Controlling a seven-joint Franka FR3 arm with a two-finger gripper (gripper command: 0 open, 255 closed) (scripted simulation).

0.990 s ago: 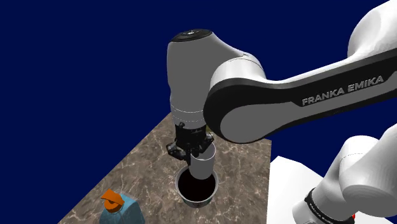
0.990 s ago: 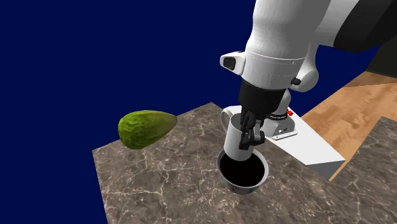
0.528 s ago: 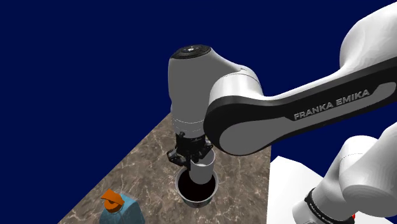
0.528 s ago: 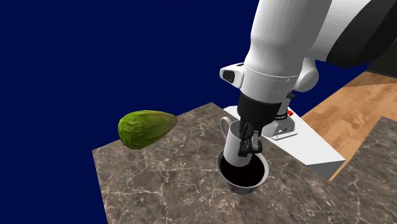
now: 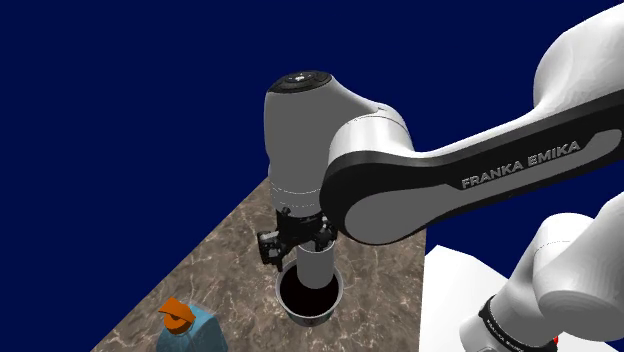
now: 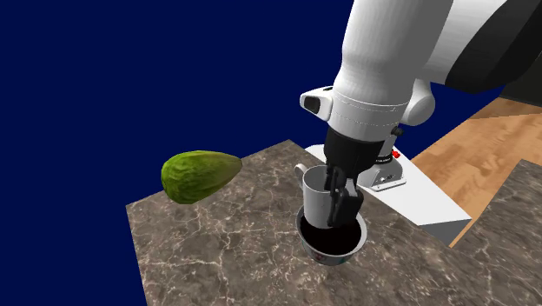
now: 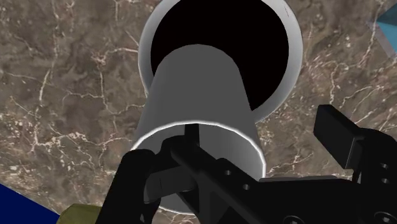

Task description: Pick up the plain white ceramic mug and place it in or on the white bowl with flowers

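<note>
Over the bowl, our gripper stands open, so we judge the mug rests inside it unheld.

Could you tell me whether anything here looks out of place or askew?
The mug stands off-centre in the bowl, close to its rim, under the open gripper. The green fruit sits at the table's edge and seems to overhang it.
</note>
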